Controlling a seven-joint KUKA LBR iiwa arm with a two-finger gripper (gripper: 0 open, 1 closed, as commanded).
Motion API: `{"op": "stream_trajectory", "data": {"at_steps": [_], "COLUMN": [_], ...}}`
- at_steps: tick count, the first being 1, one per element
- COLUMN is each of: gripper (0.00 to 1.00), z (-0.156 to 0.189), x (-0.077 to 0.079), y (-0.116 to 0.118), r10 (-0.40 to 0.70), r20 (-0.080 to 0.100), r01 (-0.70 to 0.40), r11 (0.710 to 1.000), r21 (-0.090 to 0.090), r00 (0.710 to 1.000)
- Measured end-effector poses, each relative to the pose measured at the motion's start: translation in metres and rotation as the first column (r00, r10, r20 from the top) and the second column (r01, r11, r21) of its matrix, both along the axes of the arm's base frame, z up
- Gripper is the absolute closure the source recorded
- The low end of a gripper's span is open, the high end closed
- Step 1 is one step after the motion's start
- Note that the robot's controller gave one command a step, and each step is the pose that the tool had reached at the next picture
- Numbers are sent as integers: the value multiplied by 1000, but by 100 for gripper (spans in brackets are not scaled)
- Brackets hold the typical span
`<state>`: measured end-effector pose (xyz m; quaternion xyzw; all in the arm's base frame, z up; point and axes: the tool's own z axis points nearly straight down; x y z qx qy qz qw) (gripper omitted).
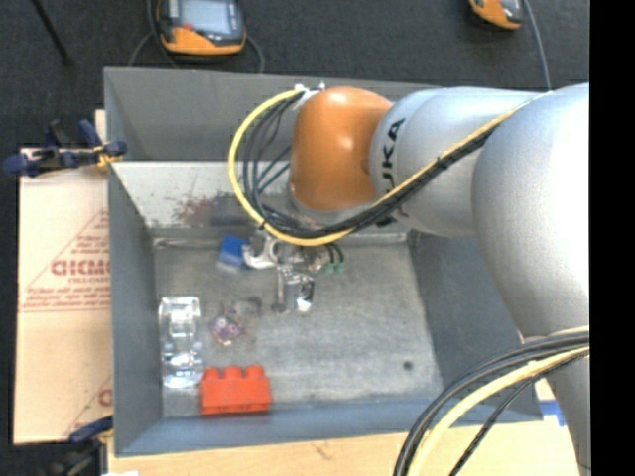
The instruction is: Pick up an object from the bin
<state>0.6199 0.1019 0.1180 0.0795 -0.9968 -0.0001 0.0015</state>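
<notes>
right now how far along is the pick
Done: the arm is down in the bin, jaws low near the floor, just right of a small blue piece. In hand: the grasp itself, not visibly made. Left: grip and lift; the orange brick lies untouched.

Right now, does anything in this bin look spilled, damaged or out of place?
One thing only: reddish-brown speckles on the bin's far wall, toward its left end, look like a stain or scuffing. The red brick, clear block and blue piece simply lie loose on the floor, inside the bin.
</notes>
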Motion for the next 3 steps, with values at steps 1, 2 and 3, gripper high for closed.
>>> {"op": "stream_trajectory", "data": {"at_steps": [1,2,3], "gripper": [0,100,100], "z": [-41,-40,167], "x": [-49,-48,-49], "y": [42,42,26], "r10": [396,391,453], "r20": [3,7,15], "r01": [-396,-391,-453], "r11": [918,920,891], "r21": [1,1,-4], "r00": [918,920,891]}}
